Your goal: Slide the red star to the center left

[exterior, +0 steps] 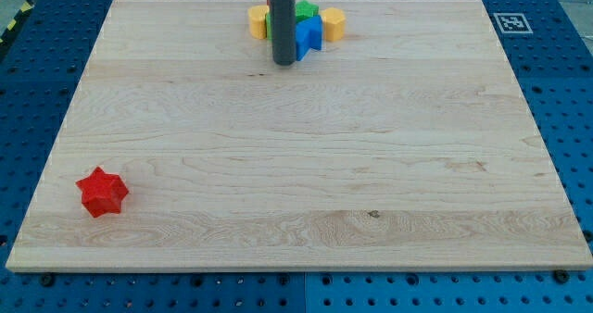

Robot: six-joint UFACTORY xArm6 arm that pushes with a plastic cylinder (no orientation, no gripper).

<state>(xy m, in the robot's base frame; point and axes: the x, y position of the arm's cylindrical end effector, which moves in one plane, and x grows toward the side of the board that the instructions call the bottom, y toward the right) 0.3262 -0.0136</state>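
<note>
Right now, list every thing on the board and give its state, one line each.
Red star: flat on the board at the view's bottom left, alone, untouched.
My tip: down on the board at the view's top centre, just left of the blue block, far from the red star.
Blue block: in the top cluster.
Green block: in the cluster, partly hidden.
Yellow blocks: at both ends of the cluster.

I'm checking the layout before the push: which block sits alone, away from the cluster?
The red star, alone near the view's bottom left. The yellow, green and blue blocks huddle at the view's top by my tip.
</note>
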